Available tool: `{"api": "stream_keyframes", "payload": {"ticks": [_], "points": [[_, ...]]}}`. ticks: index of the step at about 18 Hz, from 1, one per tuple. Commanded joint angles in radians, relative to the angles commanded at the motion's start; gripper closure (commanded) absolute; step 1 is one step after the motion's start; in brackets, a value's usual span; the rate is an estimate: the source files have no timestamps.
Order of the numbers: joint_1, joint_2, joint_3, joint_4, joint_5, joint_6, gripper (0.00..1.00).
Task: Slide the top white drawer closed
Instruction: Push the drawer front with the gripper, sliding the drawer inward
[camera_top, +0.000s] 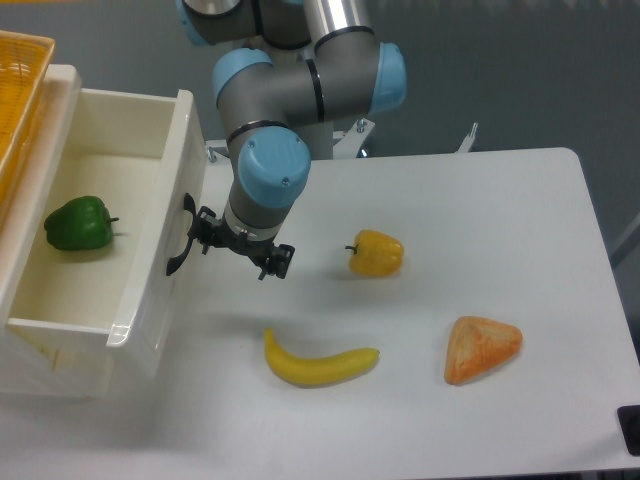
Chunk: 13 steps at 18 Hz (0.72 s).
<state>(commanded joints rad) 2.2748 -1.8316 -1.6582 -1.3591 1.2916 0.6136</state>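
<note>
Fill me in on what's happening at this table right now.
The gripper is pressed up against the front of the top white drawer, by its black handle, pushing it shut. The drawer is still well open, with a green pepper inside. A banana, a yellow pepper and an orange wedge lie untouched on the table.

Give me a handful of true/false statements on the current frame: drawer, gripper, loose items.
1. The top white drawer is fully closed. False: it still stands open, its inside in view.
2. A green pepper lies inside the drawer. True.
3. The gripper is beside the drawer's black handle. True.
4. The banana is in the gripper. False: it lies on the table, apart from the gripper.
5. The yellow pepper sits inside the drawer. False: it rests on the table to the right of the gripper.
</note>
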Motion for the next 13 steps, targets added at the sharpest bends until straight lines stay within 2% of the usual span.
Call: {"api": "stream_keyframes", "payload": {"ticks": [4, 8, 13], "points": [[0.058, -0.003, 0.024, 0.0, 0.006, 0.005, 0.0], [0.104, -0.003, 0.02, 0.0, 0.012, 0.049, 0.0], [0.104, -0.02, 0.009, 0.009, 0.034, 0.034, 0.0]]}}
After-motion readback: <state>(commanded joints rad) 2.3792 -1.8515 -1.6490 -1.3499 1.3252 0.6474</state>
